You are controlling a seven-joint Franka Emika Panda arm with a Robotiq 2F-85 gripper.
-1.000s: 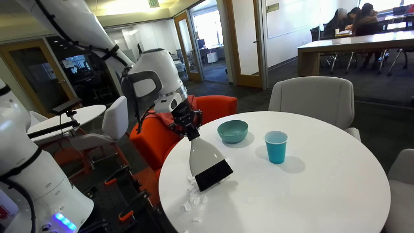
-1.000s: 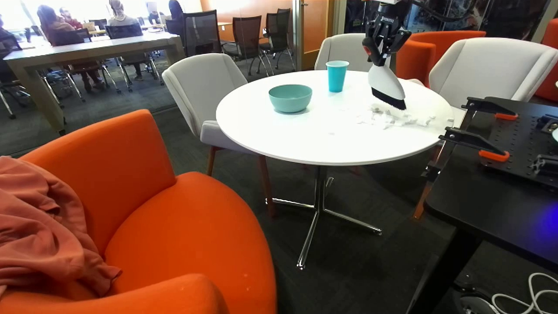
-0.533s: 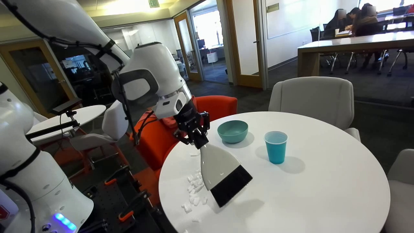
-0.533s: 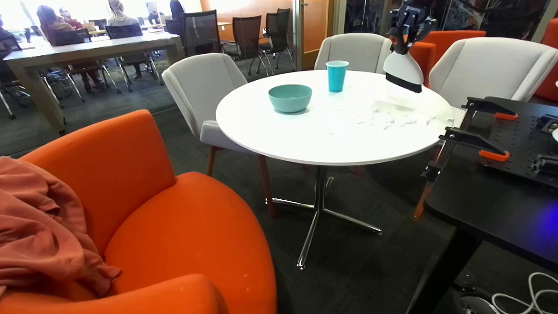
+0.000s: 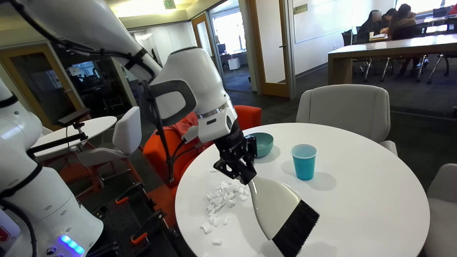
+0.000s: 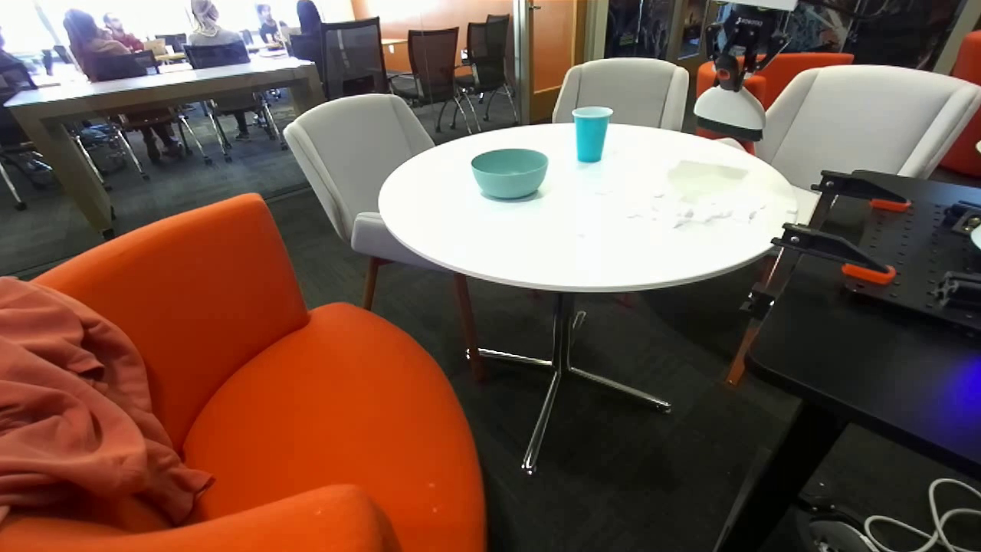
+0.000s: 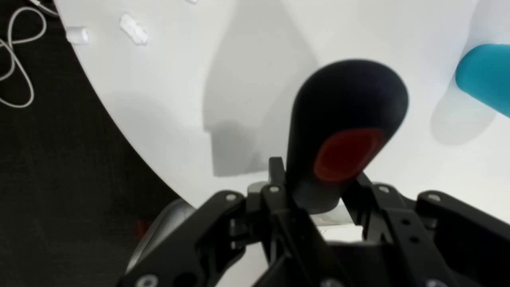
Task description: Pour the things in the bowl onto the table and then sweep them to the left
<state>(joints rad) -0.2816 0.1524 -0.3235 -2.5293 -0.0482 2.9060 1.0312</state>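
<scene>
A glass-walled office (image 5: 321, 26) is furnished with one round white tabletop (image 5: 360, 207), around which three pale chairs (image 6: 866, 115) are arranged in an exterior view; one orange armchair (image 6: 337, 406), bearing a salmon cloth (image 6: 69, 414), is included in the foreground. On the tabletop, one teal bowl (image 6: 510, 176) and one taller blue cup (image 5: 304, 164) are set upright and apart, and above it one robot arm (image 5: 203, 82) is extended. The white bits (image 5: 226, 194), too crowded to be counted exactly, are scattered loose on the tabletop, mostly clustered on the side nearest the black stand (image 6: 866, 353); in the wrist view two are shown whole and a third is cut off by the upper border. Of the two containers, the bowl is partly covered by the pincer (image 5: 246, 172) in an exterior view, where a stretch of its inner wall is exposed and its bottom is hidden. The cup's paler inner wall is likewise visible, but its floor cannot be seen. One brush (image 5: 273, 205) is pinched by its black handle (image 7: 350, 95) between the pincer's two fingers (image 7: 275, 199) and is held tilted above the tabletop, its black bristles (image 5: 296, 228) lowermost and its shadow (image 7: 255, 71) cast below.
</scene>
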